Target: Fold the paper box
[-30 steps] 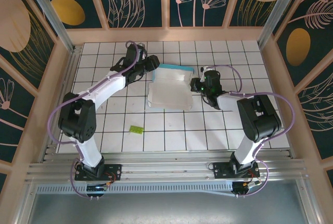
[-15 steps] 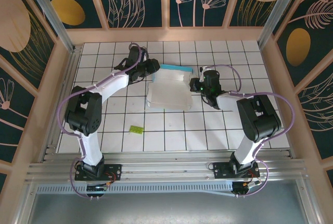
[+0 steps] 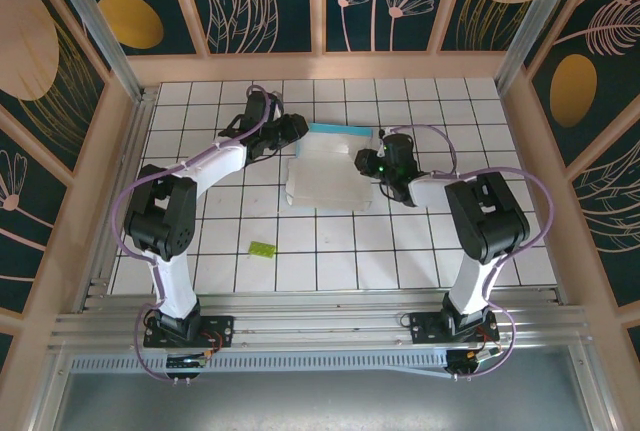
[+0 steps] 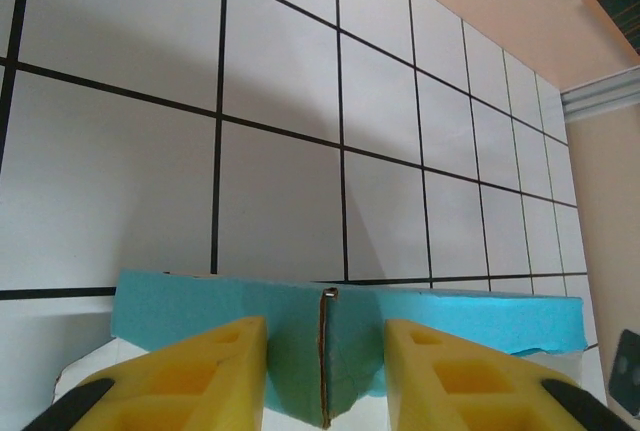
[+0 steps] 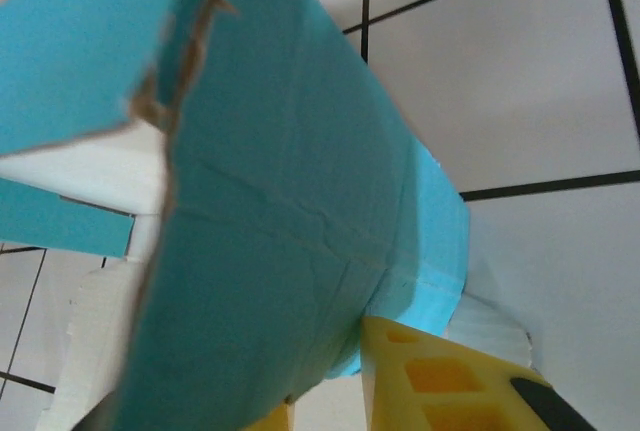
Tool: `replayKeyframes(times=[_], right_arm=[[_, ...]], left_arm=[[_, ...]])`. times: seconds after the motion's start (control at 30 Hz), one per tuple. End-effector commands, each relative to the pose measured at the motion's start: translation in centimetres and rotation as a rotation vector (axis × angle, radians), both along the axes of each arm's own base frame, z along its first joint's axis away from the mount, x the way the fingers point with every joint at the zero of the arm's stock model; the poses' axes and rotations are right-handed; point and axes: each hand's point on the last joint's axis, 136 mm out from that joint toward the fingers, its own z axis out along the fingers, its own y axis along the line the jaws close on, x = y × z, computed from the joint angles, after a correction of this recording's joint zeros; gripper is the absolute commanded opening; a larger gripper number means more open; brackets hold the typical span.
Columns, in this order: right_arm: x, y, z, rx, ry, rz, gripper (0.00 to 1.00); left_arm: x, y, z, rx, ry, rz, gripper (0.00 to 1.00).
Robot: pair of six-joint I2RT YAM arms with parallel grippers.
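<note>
Well, mid-fold: the left tool, part open, straddles a flap of the paper box unpinched, the right tool sits beneath another, grip unclear; next, probably pinch and crease.

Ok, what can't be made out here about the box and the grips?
- Right wrist: the paper box lies close over the lens, covering one finger; whether the right gripper pinches it is unclear.
- Left wrist: the bottom edge and the left gripper hide most of the box.
- Top external: the lime-green piece is too small to identify.
</note>
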Motion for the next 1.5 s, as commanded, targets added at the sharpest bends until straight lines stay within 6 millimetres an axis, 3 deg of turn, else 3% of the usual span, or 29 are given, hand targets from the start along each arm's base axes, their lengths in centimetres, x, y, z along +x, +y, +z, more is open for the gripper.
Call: replayKeyframes(times=[0.0, 0.13, 0.4, 0.53, 0.67, 0.83, 1.07, 1.2, 1.47], right_arm=[[-0.4, 0.8, -0.9, 0.014, 0.046, 0.012, 0.3], [-1.4, 0.1, 0.7, -0.037, -0.008, 0.063, 0.38], [-4.1, -2.3, 5.1, -0.072, -0.098, 0.176, 0.64], [-4.6, -4.3, 8.7, -0.082, -0.211, 0.197, 0.72], [-4.0, -7.0, 10.8, -0.191, -0.362, 0.251, 0.72], [-2.1, -10.8, 9.7, -0.34, -0.488, 0.312, 0.65], [-3.7, -8.7, 5.4, -0.448, -0.623, 0.683, 0.6], [-3.0, -7.9, 3.8, -0.439, -0.589, 0.768, 0.56], [-0.6, -7.6, 1.7, -0.585, -0.578, 0.812, 0.49]], left_arm=[[-1.2, -1.2, 0.2, -0.041, 0.022, -0.053, 0.34], [-1.1, -1.1, 0.3, -0.033, 0.015, -0.049, 0.34], [-0.7, -1.1, 0.3, -0.008, 0.011, -0.049, 0.34], [-0.6, -1.2, 0.3, -0.006, 0.012, -0.055, 0.34], [-0.6, -1.3, 0.2, -0.01, 0.013, -0.059, 0.34], [-0.6, -1.4, 0.3, -0.011, 0.011, -0.065, 0.34], [-0.8, -1.5, 0.3, -0.02, 0.016, -0.071, 0.34], [-0.9, -1.5, 0.1, -0.02, 0.021, -0.073, 0.34], [-0.9, -1.6, 0.4, -0.033, 0.017, -0.075, 0.34]])
